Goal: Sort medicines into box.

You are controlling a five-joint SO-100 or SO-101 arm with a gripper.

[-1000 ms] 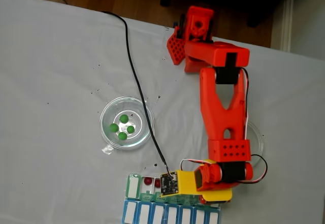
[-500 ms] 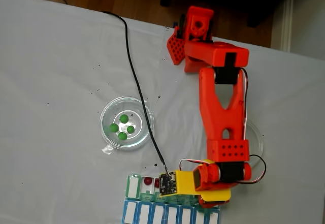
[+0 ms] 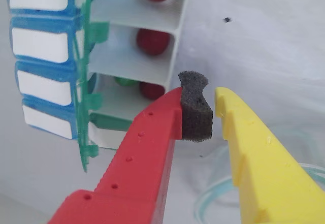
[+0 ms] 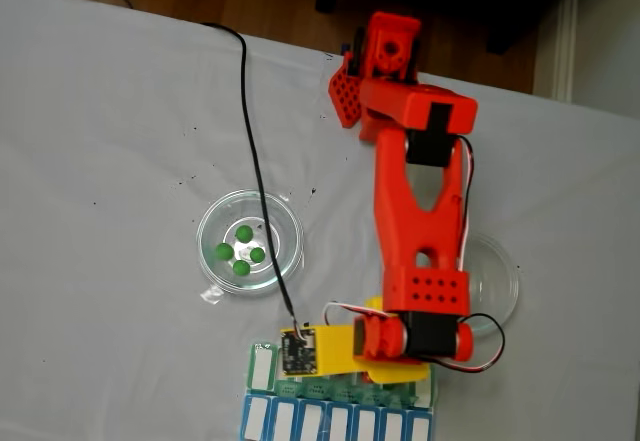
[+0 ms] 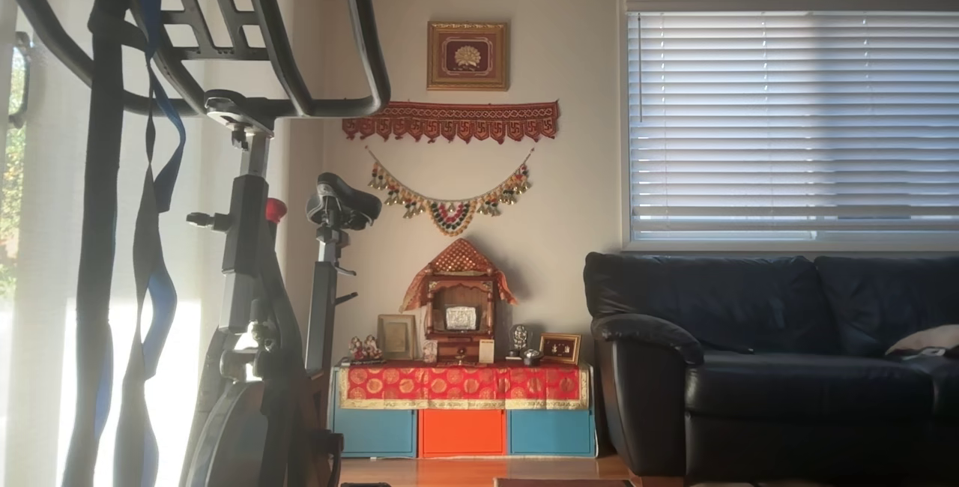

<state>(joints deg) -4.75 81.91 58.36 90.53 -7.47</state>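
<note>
Medicines (image 3: 154, 41) sit in the box (image 3: 133, 61); the hand (image 3: 198, 104), fingers slightly apart and empty, might clip its wall.

Premises: a private home, living room. Evidence in the other view: black leather sofa (image 5: 779, 352), exercise bike (image 5: 255, 262), small household shrine (image 5: 458, 307) on a cloth-covered cabinet, wall hangings, window blinds (image 5: 794, 120), wooden floor.
</note>
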